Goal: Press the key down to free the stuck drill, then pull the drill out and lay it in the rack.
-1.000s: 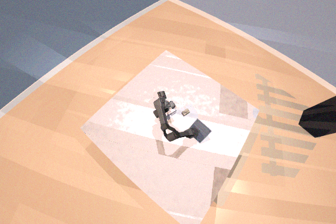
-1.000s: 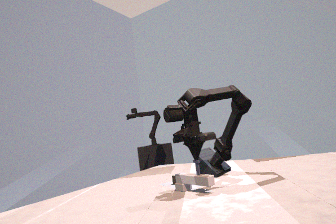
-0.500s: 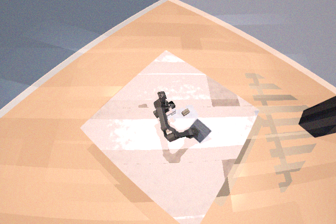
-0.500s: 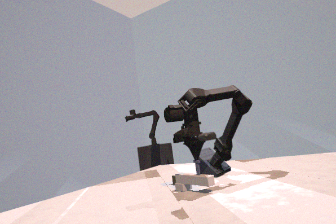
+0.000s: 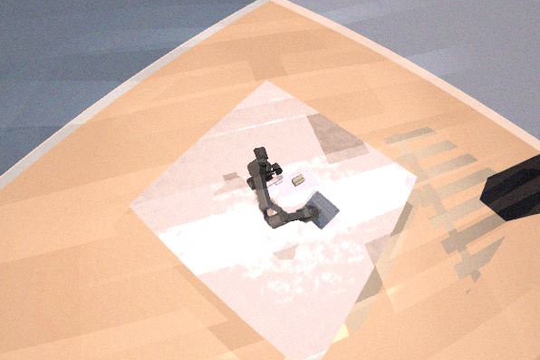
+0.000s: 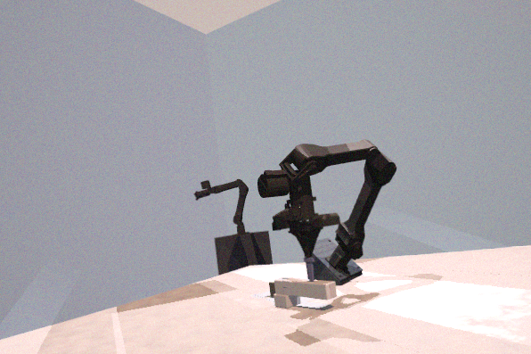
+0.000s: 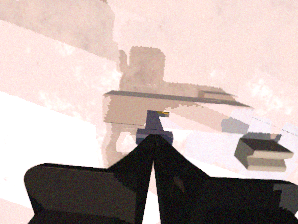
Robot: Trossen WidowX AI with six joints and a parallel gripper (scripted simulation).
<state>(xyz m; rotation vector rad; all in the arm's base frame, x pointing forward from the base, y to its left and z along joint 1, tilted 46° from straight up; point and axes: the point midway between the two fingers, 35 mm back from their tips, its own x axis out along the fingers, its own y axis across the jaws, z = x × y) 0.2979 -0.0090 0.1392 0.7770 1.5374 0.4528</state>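
Note:
My gripper points straight down and is shut, with nothing between its fingers. Its fingertips stand at the top of a blue upright piece, which seems to be the key; touching or just above it cannot be told. A small yellow part shows at the piece's far end in the wrist view. A beige upright panel stands just beyond it. A slotted beige block, probably the rack, sits to the right in the wrist view. I cannot make out the drill clearly.
A small beige block is in front of the panel. A grey-blue piece lies between panel and slotted block. The arm's dark blue base plate is behind. Another dark arm stands far back. Strong light patches and shadows cross the table.

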